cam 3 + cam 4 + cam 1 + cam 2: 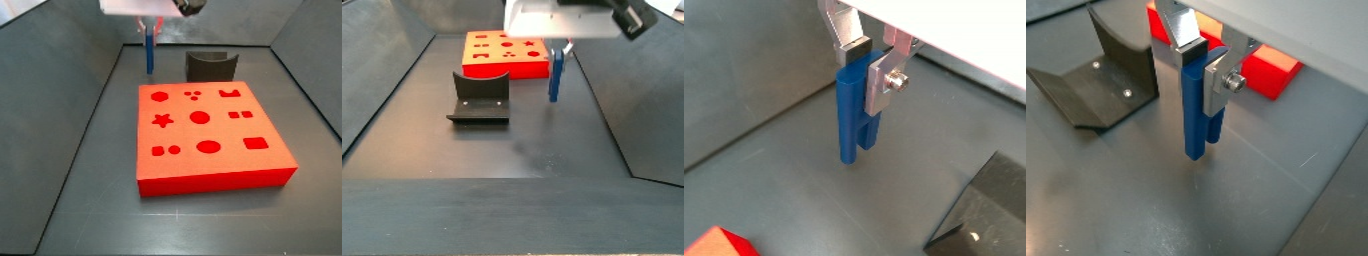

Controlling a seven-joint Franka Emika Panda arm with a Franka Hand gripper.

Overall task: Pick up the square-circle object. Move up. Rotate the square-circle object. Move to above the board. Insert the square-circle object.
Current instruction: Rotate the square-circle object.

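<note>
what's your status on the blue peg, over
Gripper shut on the square-circle object, peg hanging upright off the floor. Not yet above the board. Fixture beside it, nothing blocking.

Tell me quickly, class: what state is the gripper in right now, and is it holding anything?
Gripper: closed on the blue peg, which hangs upright above the grey floor, beside the red board, not over it.

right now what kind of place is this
Likely a robot test cell for peg insertion: grey walled floor, large red board with shape cut-outs, dark fixture, and gripper holding a slim blue plastic peg.
</note>
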